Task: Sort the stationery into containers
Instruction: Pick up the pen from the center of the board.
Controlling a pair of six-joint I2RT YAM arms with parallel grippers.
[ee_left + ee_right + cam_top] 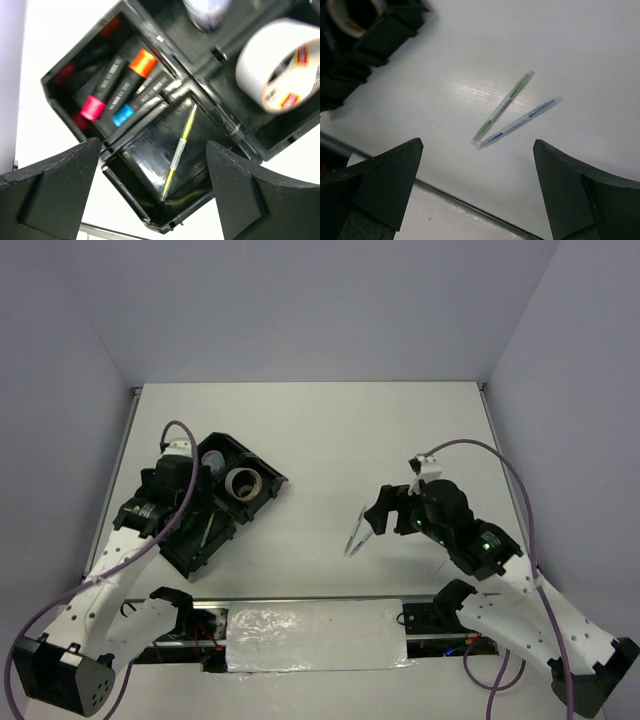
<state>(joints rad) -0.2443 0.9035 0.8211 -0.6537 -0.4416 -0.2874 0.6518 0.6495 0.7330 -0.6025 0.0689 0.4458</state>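
Note:
The black organiser tray (275, 483) sits at the left of the table. My left gripper (185, 495) hangs open over it and holds nothing. In the left wrist view, its fingers (155, 150) straddle a compartment of the tray (150, 220) where a thin yellow stick (180, 147) lies slanted. Highlighters (117, 90) with orange, pink and blue ends fill the neighbouring compartment. A tape roll (280, 65) and a translucent cup (205, 12) sit in others. Two slim pale pens (355, 537) lie on the table, one green (502, 106) and one blue (520, 122). My right gripper (478, 150) is open just short of them.
A crinkled pale sheet (315, 635) covers the near edge between the arm bases, with a metal rail beside it. Grey walls close in the table at the back and sides. The tape roll (243, 482) and cup (213, 459) occupy the tray's far compartments.

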